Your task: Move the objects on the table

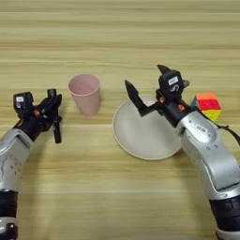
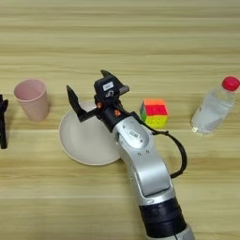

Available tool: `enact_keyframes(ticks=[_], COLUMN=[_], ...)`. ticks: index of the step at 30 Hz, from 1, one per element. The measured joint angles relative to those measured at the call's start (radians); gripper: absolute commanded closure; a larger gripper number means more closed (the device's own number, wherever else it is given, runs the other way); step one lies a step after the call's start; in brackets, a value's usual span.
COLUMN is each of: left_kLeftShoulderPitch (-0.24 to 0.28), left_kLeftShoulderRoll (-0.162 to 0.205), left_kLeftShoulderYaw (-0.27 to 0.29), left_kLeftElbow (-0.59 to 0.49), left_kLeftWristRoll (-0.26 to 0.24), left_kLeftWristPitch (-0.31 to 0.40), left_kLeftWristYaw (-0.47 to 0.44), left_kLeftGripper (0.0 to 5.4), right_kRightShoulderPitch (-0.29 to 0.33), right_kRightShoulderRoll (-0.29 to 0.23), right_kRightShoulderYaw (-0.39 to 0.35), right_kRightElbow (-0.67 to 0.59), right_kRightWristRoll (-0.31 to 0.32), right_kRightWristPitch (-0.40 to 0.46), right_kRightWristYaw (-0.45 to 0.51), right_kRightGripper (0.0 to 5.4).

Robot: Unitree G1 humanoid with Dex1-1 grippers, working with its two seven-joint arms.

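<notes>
At the far left, the left gripper (image 1: 53,110) hangs low over the light yellowish wooden table (image 1: 117,37), open and holding nothing, with one slim black finger pointing down toward the near edge. Just to its right, a pale pink tapered plastic cup (image 1: 85,93) stands upright, mouth up, apart from the gripper and close to the rim of the wide round beige plate (image 1: 140,133), but not touching it.

The right gripper (image 1: 145,86) hovers above the plate's far edge with its two black fingers spread wide and nothing between them: one finger slants out over the plate's left side, the other rises behind the wrist. The arm runs across the plate's right portion and hides part of the rim.

Right of the plate, near the right forearm, sits a small multicoloured puzzle cube (image 2: 154,112) showing orange, red and yellow-green faces. Furthest right, seen in the right eye view alone, a clear plastic bottle with a red cap (image 2: 213,108) stands leaning a little, well apart from the cube.

Risks, as I judge them: the pen is held near one end, so it may swing or slip if moved quickly; the light, tall cup could tip if either gripper brushes it; and the right forearm, swinging right, could nudge the cube.
</notes>
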Motion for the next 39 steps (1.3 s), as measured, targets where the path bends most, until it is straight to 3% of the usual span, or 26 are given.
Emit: enact_keyframes(ticks=[4, 8, 13, 22, 29, 39], left_kLeftShoulderPitch=[-0.023, -0.061, -0.1, -0.11, -0.088, -0.09], left_kLeftShoulderRoll=[-0.008, -0.022, -0.036, -0.038, -0.043, -0.042], left_kLeftShoulderYaw=[-0.032, -0.048, -0.054, -0.059, -0.079, -0.075], left_kLeftElbow=[0.082, 0.135, 0.199, 0.217, 0.229, 0.231], left_kLeftWristRoll=[0.084, 0.129, 0.137, 0.138, 0.175, 0.175], left_kLeftWristPitch=[-0.071, -0.13, -0.178, -0.193, -0.168, -0.167], left_kLeftWristYaw=[0.021, 0.035, 0.038, 0.026, 0.05, 0.069], left_kLeftGripper=[4.43, 4.43, 4.43, 4.43, 3.62, 2.49], right_kRightShoulderPitch=[-0.002, -0.003, -0.003, -0.002, -0.002, -0.001], right_kRightShoulderRoll=[0.0, 0.0, 0.0, 0.0, 0.0, 0.0], right_kRightShoulderYaw=[0.0, -0.001, -0.001, 0.001, 0.004, 0.004], right_kRightElbow=[0.003, 0.003, 0.003, 0.003, 0.003, 0.002], right_kRightWristRoll=[0.0, 0.0, 0.0, -0.001, -0.001, -0.001], right_kRightWristPitch=[0.0, 0.0, 0.0, 0.0, 0.0, 0.0], right_kRightWristYaw=[0.0, 0.0, -0.001, -0.017, -0.018, -0.018], right_kRightGripper=[0.0, 0.0, 0.0, 0.0, 0.0, 0.0])
